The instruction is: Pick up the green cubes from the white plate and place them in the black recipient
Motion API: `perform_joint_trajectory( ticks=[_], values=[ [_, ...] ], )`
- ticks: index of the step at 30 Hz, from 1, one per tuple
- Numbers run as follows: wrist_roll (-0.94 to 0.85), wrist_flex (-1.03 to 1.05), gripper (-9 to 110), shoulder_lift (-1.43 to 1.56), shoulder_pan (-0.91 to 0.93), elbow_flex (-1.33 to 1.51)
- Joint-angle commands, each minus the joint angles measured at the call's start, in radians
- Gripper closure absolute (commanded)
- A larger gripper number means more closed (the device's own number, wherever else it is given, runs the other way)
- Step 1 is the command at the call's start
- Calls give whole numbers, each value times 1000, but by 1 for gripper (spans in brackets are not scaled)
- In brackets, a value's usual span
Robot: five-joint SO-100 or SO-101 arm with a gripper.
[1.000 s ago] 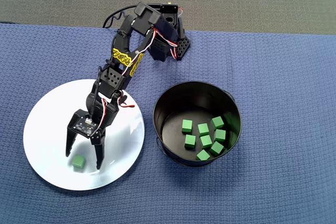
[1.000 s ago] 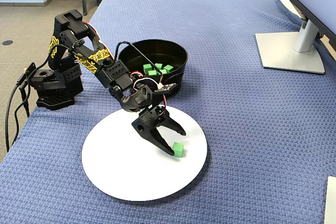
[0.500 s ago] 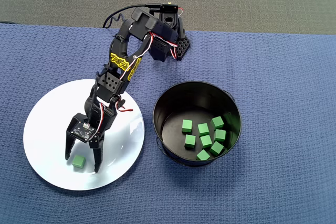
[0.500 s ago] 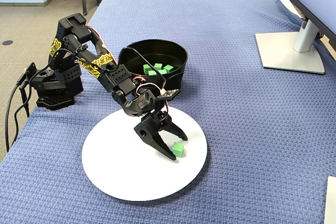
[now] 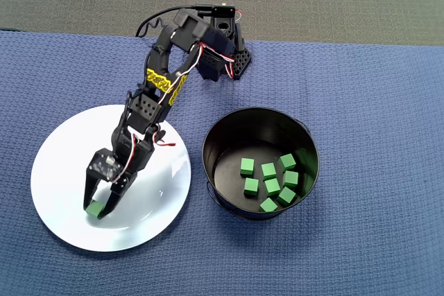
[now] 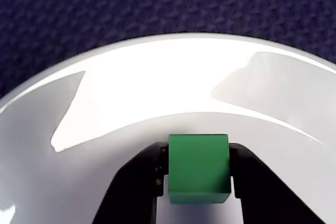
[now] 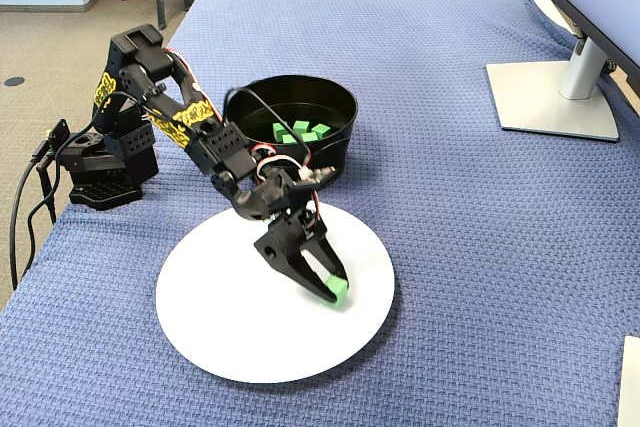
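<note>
The round black pot, tall-walled and shiny inside, holds eight small matte green cubes clustered on its floor. Beside it on the woven blue cloth lies the glossy, flat white plate, carrying one last green cube. The gripper pinches that square-edged cube between its black fingers, low over the plate's near part in the overhead view.

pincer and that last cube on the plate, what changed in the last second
The pincer was open astride the last green cube a second ago; it has since closed and now grips the cube between its fingers, still down at the white plate. The black pot and the eight cubes inside it stayed put.
</note>
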Motion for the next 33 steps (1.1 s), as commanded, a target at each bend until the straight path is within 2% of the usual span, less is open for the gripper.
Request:
perform_joint_trajectory(
  ticks=[1, 4, 7, 13, 18, 21, 24, 29, 30, 31, 32, 33],
  values=[
    [100, 20, 101, 293, -17, 92],
    [173, 132, 101, 489, -34, 195],
    [325, 279, 101, 692, -74, 270],
    [844, 873, 101, 951, -249, 97],
    [1189, 1126, 101, 1052, -506, 41],
    [1370, 1187, 101, 1097, -687, 117],
    [1537, 1154, 101, 1114, -787, 219],
    [1632, 1062, 101, 1123, -853, 385],
    [1620, 1063, 90, 1127, -865, 408],
    [1615, 1066, 74, 1135, -870, 423],
    [1618, 1068, 66, 1140, -865, 426],
    [1614, 1077, 64, 1141, -859, 414]
  ],
)
